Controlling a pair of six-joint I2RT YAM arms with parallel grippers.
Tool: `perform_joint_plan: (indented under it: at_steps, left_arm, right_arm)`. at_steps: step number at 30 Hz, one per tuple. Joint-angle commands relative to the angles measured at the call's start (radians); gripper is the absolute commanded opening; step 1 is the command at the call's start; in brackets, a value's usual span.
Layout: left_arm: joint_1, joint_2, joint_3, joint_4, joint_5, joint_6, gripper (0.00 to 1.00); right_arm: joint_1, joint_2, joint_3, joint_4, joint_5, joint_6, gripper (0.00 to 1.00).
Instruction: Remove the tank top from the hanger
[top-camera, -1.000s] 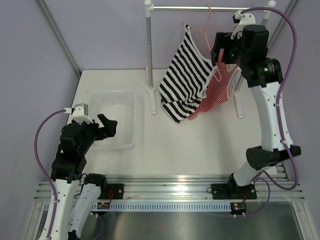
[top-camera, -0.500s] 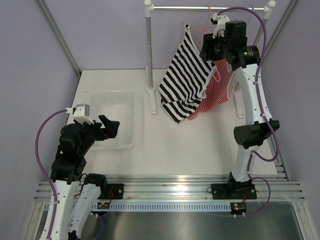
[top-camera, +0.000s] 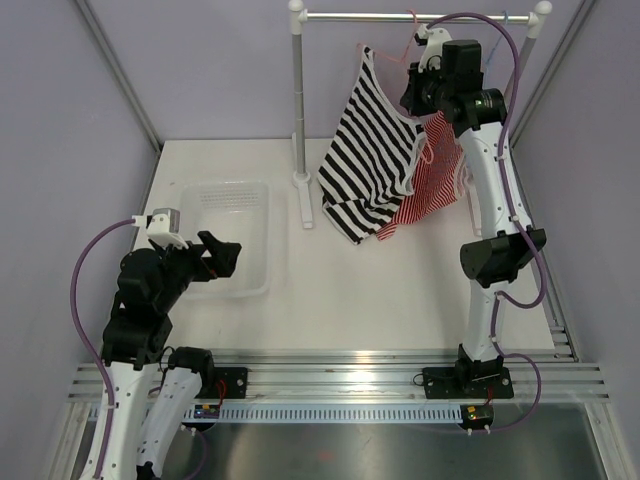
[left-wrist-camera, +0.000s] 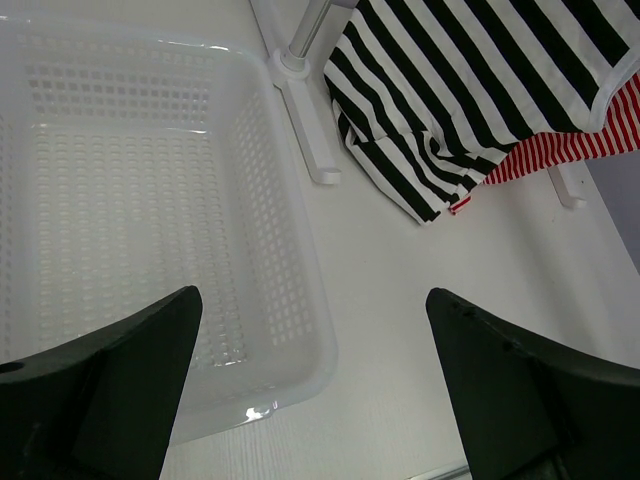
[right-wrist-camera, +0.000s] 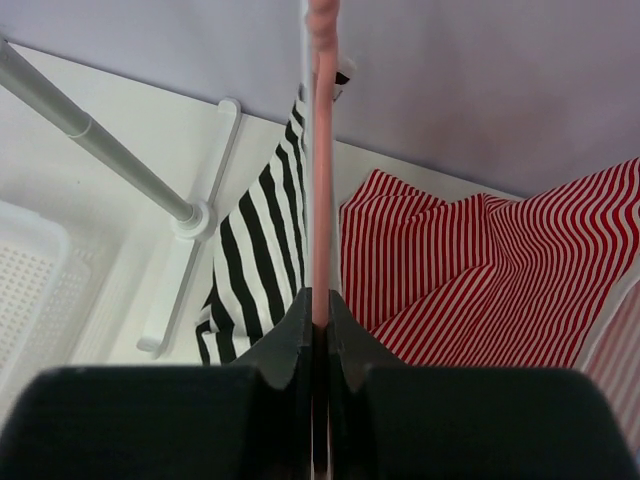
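The right gripper is pinched tight on the pink wire of the hanger, high up just under the clothes rail, likely so the frame can be steadied or lifted while the fabric is worked off. The tank top hangs from that hanger below the rail, and its hem appears bunched on the table by the rail's foot. A red-striped top hangs just beside it, under the rail's right end. The left gripper is spread wide and empty, well away from the rail over the white basket, probably waiting to take the garment
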Motion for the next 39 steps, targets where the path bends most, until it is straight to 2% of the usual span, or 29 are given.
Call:
perform_joint_plan:
  at_steps: [1, 2, 11, 18, 23, 27, 33, 36, 39]
  left_arm:
    - [0.002, -0.008, -0.009, 0.042, 0.033, -0.003, 0.99]
    - [0.002, -0.006, -0.007, 0.043, 0.030, -0.004, 0.99]
    - [0.002, -0.013, -0.007, 0.040, 0.025, -0.003, 0.99]
    - [0.002, -0.014, -0.006, 0.037, 0.016, -0.004, 0.99]
    - [0.002, -0.011, -0.003, 0.040, 0.018, -0.003, 0.99]
    - [0.002, 0.003, 0.007, 0.051, 0.027, 0.001, 0.99]
    - [-0.010, 0.096, 0.097, 0.048, 0.033, -0.045, 0.99]
    - [-0.099, 0.145, 0.155, 0.072, -0.017, -0.094, 0.99]
    - [-0.300, 0.240, 0.252, 0.092, -0.178, -0.119, 0.99]
  right_arm:
    - [0.001, -0.012, 0.042, 0.071, -0.018, 0.020, 0.04]
    - [0.001, -0.019, 0.039, 0.087, -0.018, 0.028, 0.00]
    - [0.004, -0.151, -0.040, 0.199, -0.042, 0.094, 0.00]
    - [0.003, -0.199, -0.040, 0.133, -0.018, 0.098, 0.00]
    - [0.004, -0.308, -0.175, 0.096, -0.013, 0.115, 0.00]
    - [0.004, -0.392, -0.269, 0.030, -0.076, 0.152, 0.00]
    - [0.029, -0.605, -0.520, 0.019, -0.114, 0.172, 0.00]
    - [0.040, -0.726, -0.629, 0.019, -0.125, 0.189, 0.00]
    - [0.044, -0.848, -0.732, 0.003, -0.159, 0.204, 0.00]
